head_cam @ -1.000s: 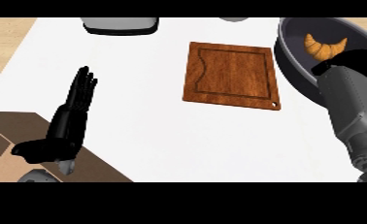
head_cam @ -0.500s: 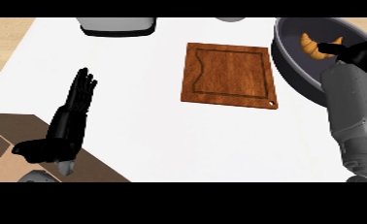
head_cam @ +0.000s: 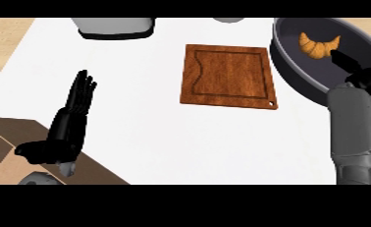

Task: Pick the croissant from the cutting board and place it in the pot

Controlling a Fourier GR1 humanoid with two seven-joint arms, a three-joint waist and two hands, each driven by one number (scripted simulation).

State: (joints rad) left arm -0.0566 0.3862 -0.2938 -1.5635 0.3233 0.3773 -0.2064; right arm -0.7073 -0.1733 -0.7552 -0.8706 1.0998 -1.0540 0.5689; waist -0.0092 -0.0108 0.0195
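Croissant [head_cam: 319, 44] in the pot [head_cam: 290, 69]: seen from the head view, one golden croissant lies inside one dark round pot, which sits just right of the single wooden cutting board [head_cam: 229, 76] on the white counter [head_cam: 188, 137]. The board, with a groove around its edge, carries nothing on its top. Two hands show. The right hand [head_cam: 346, 64] rises from its grey forearm over the pot's near side, right of the board; only dark fingers [head_cam: 340, 58] are visible, pointing toward the croissant and just short of it, holding nothing, and how far they are spread cannot be told. The left hand [head_cam: 72, 115] rests well left of the board, fingers straight and together, pointing away from the robot, empty. One grey container [head_cam: 115, 27] stands beyond the board's far left corner, and a second grey object [head_cam: 229, 20] is cut off past the board's far edge.
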